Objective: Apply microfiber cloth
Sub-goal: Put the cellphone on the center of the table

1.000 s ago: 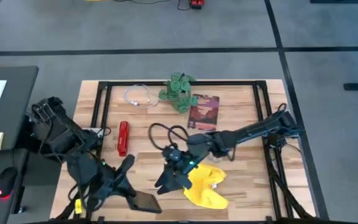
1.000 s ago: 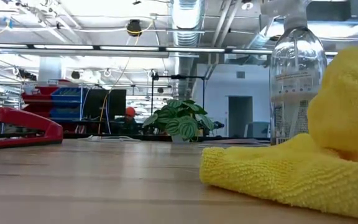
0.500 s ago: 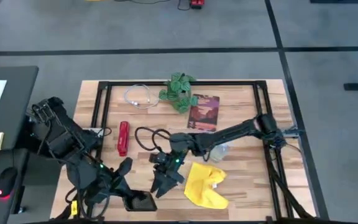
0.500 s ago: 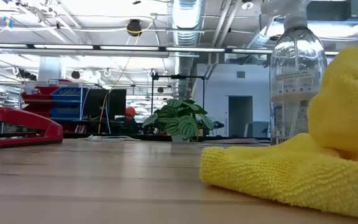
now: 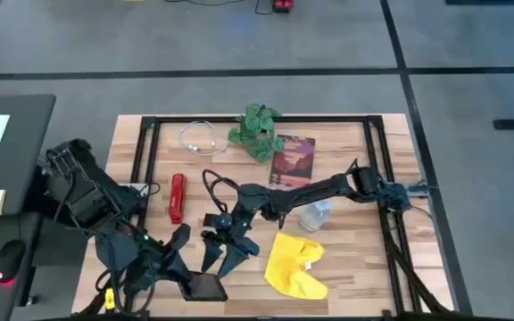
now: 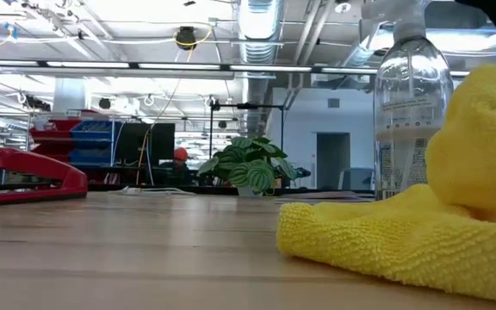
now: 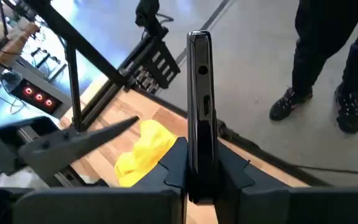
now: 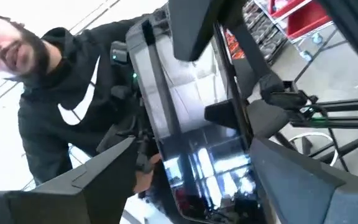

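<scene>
Microfiber cloth (image 5: pixel 295 264) lies crumpled, untouched, in the lower centre of the high view. Your right gripper (image 5: pixel 222 254), fingers spread and empty, hangs left of it, close to the smartphone (image 5: pixel 205 286) clamped in your left gripper (image 5: pixel 186 287). You risk knocking that phone; the spray bottle (image 5: pixel 314 215) crowds the cloth's upper side.

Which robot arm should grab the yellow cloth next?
Probably the right. The right gripper is open, empty and close beside the microfiber cloth, while the left gripper is already shut on the smartphone, holding it up on edge.
</scene>
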Available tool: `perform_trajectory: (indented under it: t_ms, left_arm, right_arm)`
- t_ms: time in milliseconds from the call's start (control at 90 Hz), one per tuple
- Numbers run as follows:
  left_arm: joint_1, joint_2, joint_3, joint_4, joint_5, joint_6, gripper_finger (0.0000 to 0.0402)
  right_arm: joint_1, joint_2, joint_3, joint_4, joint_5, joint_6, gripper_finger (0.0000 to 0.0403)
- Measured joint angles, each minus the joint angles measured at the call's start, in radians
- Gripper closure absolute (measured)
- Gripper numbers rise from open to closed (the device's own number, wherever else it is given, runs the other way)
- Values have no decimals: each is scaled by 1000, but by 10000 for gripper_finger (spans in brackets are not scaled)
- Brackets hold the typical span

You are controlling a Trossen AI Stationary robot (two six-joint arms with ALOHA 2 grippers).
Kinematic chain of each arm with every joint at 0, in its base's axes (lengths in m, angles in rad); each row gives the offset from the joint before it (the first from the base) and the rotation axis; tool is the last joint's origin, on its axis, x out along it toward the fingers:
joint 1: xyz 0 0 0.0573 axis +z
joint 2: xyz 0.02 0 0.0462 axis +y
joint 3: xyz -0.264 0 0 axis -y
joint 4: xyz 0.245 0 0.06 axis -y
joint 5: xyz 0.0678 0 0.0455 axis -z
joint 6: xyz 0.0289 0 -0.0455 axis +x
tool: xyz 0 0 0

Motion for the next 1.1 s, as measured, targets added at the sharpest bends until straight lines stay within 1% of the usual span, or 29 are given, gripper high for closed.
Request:
perform_trajectory:
  t_ms: [156,444,567,733,833,967,1100]
  left_arm:
    - [2,0,0,38,-29,6,381]
    - [2,51,0,50,-21,57,381]
    - [-2,50,0,68,-21,62,381]
    - [-2,49,0,112,-28,125,381]
    - [-2,56,0,117,-44,161,381]
    - [-3,77,0,112,-79,246,381]
    - [-3,91,2,115,-94,314,381]
  right_arm:
    - [6,7,4,-14,-1,-1,101]
    - [31,6,4,43,-2,3,102]
    - [54,6,4,42,0,3,114]
    - [82,6,4,43,-2,2,141]
    - [91,6,4,43,-2,2,164]
    - [98,6,2,64,-7,1,205]
    - [101,6,2,83,-8,-3,259]
